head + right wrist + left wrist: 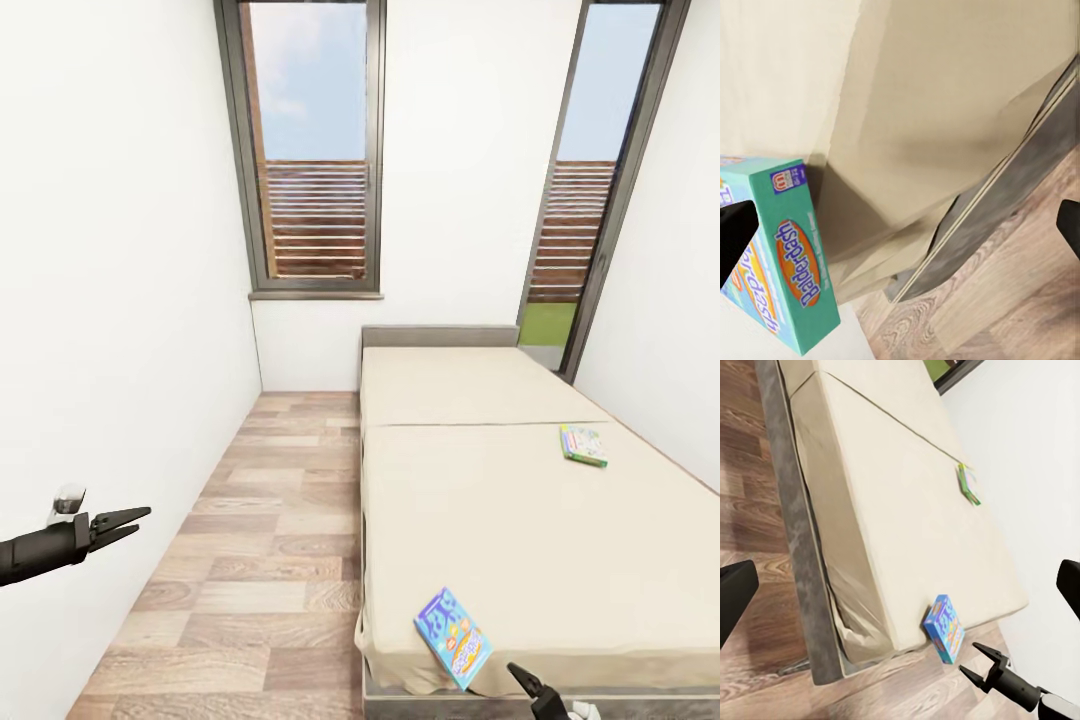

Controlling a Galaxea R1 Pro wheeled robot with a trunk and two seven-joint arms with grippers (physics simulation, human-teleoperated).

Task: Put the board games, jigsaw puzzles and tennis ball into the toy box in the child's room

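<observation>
Two board games lie on the beige bed (520, 520). The blue one (452, 636) (943, 628) sits at the foot end and overhangs the mattress edge; its teal side (795, 262) is close in the right wrist view. The pale green-edged one (584, 445) (968, 484) lies farther up, near the right side. My right gripper (527, 684) (979, 664) is open just in front of the blue box, with nothing in it. My left gripper (135, 520) hangs open and empty over the floor at the left. The table, toy box, jigsaw puzzles and tennis ball are out of view.
A strip of wooden floor (260, 540) runs between the white left wall (110, 300) and the bed's grey frame (802, 555). Tall windows (315, 150) stand at the far end. A white wall (670, 330) borders the bed's right side.
</observation>
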